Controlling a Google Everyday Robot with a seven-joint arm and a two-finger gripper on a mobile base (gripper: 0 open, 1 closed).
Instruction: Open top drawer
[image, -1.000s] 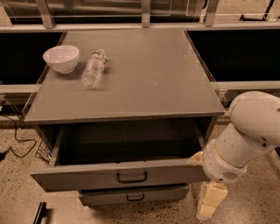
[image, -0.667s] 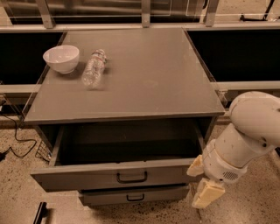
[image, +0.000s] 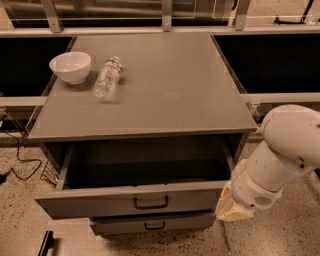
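Top drawer: stands well out below the cabinet top, black handle at its centre; interior too dark to read.
Lower drawer: only a strip shows.
Gripper: just beside the top drawer's right front corner, partly hidden by the arm; shut, nothing visible between the fingers.
Back left of the top: bowl, bottle lying down.

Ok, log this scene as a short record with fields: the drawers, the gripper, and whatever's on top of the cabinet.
top drawer: wide grey flat front, pulled well out
handle: black bar handle at the front's centre, nothing on it
gripper: cream gripper on a white arm, low by the drawer front's right end
lower drawer: grey lower drawer, set further back
grey cabinet top: round white bowl and clear plastic bottle lying on its side, back left
task: opening looks done
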